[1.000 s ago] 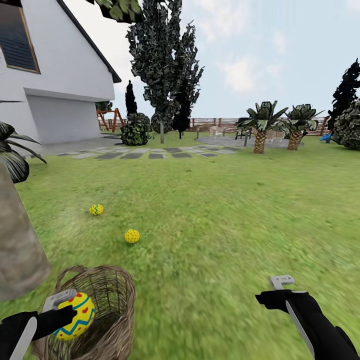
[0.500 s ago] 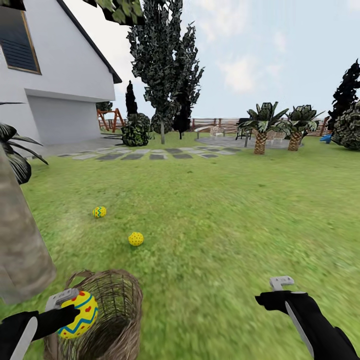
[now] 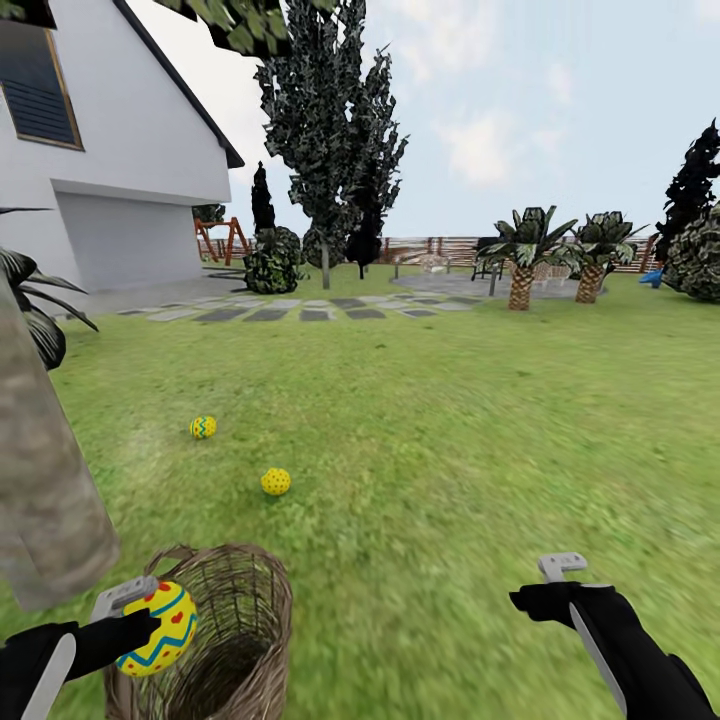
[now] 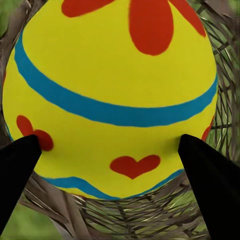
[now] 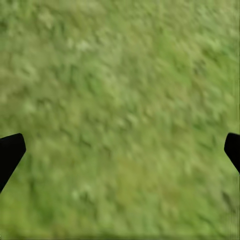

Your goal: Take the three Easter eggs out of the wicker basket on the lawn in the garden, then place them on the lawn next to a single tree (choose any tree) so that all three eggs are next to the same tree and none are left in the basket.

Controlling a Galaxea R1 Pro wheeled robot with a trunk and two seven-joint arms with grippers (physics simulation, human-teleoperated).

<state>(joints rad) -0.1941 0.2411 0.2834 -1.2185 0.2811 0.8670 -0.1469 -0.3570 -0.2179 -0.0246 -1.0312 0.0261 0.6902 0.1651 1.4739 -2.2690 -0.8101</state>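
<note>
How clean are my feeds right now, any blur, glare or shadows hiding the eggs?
Head view: even daylight, no glare, the two eggs on the lawn sharp, near grass smeared. Left wrist view: the held egg is crisp, the wicker basket behind it clear. Right wrist view: soft, blurred grass.

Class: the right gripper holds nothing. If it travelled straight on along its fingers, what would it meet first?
Most likely bare lawn: the right gripper stands open with only grass ahead of it, though how far off is unclear.
</note>
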